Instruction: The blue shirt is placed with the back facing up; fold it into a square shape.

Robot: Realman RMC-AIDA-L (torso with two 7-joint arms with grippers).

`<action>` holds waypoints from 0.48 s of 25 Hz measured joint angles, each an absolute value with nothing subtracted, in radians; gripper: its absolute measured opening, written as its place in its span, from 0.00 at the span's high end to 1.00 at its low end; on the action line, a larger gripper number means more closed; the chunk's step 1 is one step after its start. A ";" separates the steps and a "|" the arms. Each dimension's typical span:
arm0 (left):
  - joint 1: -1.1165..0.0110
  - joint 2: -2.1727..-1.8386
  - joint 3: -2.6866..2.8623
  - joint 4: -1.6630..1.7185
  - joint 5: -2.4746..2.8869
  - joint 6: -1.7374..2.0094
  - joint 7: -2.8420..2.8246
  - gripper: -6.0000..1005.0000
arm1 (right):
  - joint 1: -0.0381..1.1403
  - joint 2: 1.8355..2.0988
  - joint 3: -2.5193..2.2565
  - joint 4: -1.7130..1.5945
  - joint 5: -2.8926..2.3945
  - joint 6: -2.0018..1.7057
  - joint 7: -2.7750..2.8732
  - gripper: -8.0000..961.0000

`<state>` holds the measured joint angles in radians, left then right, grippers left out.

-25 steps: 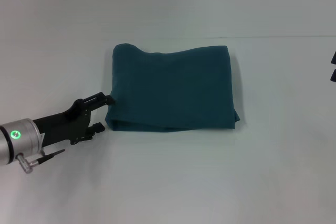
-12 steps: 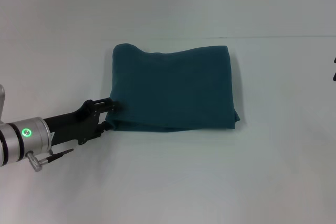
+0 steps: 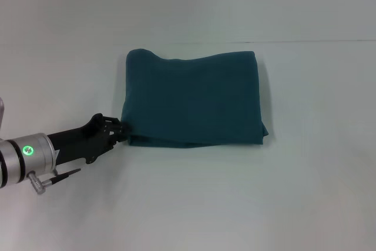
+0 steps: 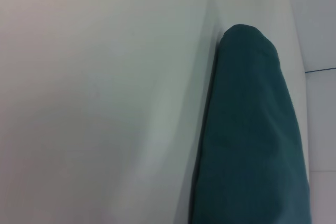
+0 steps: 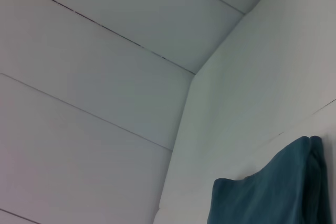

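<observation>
The blue shirt (image 3: 194,98) lies folded into a rough rectangle on the white table, plain side up. My left gripper (image 3: 120,129) is at the shirt's near left corner, with its dark fingers closing on the cloth's edge. The left wrist view shows the shirt's folded edge (image 4: 247,145) close up along the table. The right wrist view shows a corner of the shirt (image 5: 268,192) from a distance. My right gripper is out of the head view.
The white table (image 3: 235,198) spreads on all sides of the shirt. A thin seam line (image 3: 317,42) runs across it behind the shirt. White wall panels (image 5: 105,77) fill the right wrist view.
My left gripper moved forward to the shirt's near left corner and its fingers went from open to half closed on the edge. The right gripper's tip left the head view's right edge.
</observation>
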<state>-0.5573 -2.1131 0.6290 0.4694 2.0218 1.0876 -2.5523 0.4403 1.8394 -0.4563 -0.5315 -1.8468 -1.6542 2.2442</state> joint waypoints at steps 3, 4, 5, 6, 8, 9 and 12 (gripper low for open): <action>-0.553 -2.115 0.629 0.470 2.022 1.088 -2.552 0.67 | 0.440 1.839 -0.454 -0.531 -1.847 -1.656 2.244 0.12; -0.553 -2.115 0.629 0.471 2.022 1.088 -2.552 0.69 | 0.440 1.839 -0.454 -0.531 -1.847 -1.656 2.244 0.12; -0.553 -2.115 0.629 0.471 2.022 1.088 -2.552 0.71 | 0.440 1.839 -0.453 -0.530 -1.847 -1.656 2.244 0.12; -0.553 -2.115 0.629 0.471 2.022 1.088 -2.552 0.73 | 0.440 1.839 -0.452 -0.530 -1.847 -1.657 2.244 0.12; -0.552 -2.115 0.629 0.471 2.022 1.092 -2.544 0.82 | 0.440 1.839 -0.451 -0.529 -1.847 -1.657 2.244 0.12; -0.552 -2.115 0.629 0.471 2.022 1.093 -2.542 0.88 | 0.440 1.839 -0.451 -0.529 -1.847 -1.657 2.244 0.12; -0.552 -2.115 0.629 0.472 2.022 1.096 -2.537 0.96 | 0.437 1.840 -0.446 -0.529 -1.847 -1.657 2.244 0.12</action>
<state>-0.5522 -2.1153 0.6289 0.4722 2.0218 1.0957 -2.5372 0.4371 1.8401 -0.4458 -0.5291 -1.8470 -1.6569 2.2441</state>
